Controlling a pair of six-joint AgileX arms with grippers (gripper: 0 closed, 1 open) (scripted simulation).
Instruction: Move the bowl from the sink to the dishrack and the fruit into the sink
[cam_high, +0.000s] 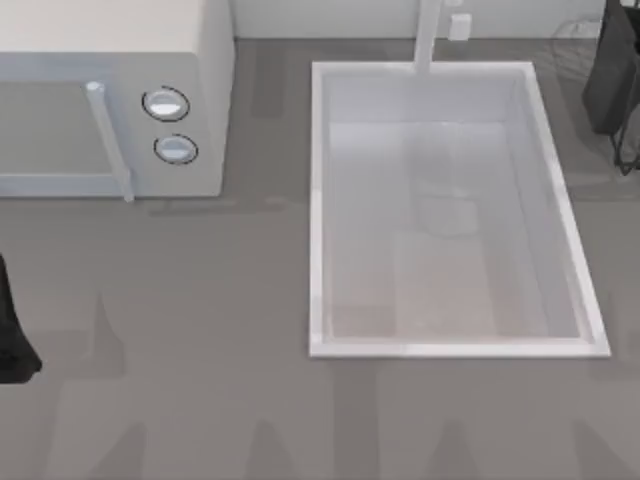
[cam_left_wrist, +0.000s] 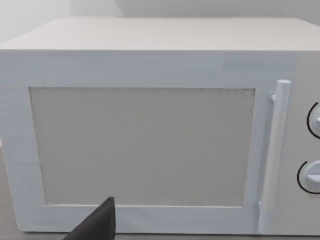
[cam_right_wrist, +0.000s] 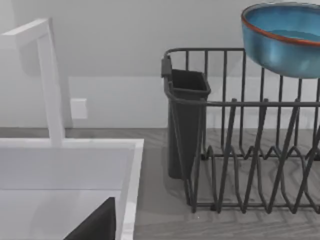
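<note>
Bowl (cam_right_wrist: 285, 37) hangs above dishrack (cam_right_wrist: 240, 150) (right wrist view); jaw states unclear.

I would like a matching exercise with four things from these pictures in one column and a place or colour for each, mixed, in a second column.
Things:
1. bowl
2. microwave
3. faucet
4. dishrack

Places or colours:
A. white, rises from the far rim of the sink
B. dark wires, on the counter beside the sink
C. glossy blue, above the dishrack
D. white, two round knobs, on the table's left

Pairs: 1-C, 2-D, 3-A, 4-B
</note>
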